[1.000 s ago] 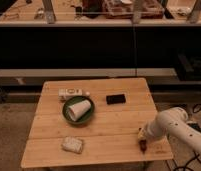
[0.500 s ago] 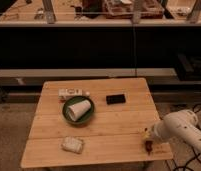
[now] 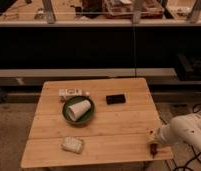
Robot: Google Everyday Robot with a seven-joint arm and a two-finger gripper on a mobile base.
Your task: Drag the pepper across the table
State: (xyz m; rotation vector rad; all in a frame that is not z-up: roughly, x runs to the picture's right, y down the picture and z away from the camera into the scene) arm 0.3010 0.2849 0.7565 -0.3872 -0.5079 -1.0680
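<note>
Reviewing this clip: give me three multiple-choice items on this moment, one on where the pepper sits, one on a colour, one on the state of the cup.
1. Where on the table is the pepper?
A. At the near right edge, by the pincer
B. On the green plate
C. At the far left corner

2. What colour is the plate?
A. Red
B. Green
C. White

3. How does the white cup stand?
A. Upright beside the plate
B. Stacked on the black slab
C. Lying on its side on the plate

Answers:
1 A: the dark red-brown pepper is moving with the arm at the near right edge, just under the pincer at the tip of the white arm.
2 B: the plate's rim shows green around the cup.
3 C: the cup lies tipped over inside the plate, apart from the black slab.
</note>
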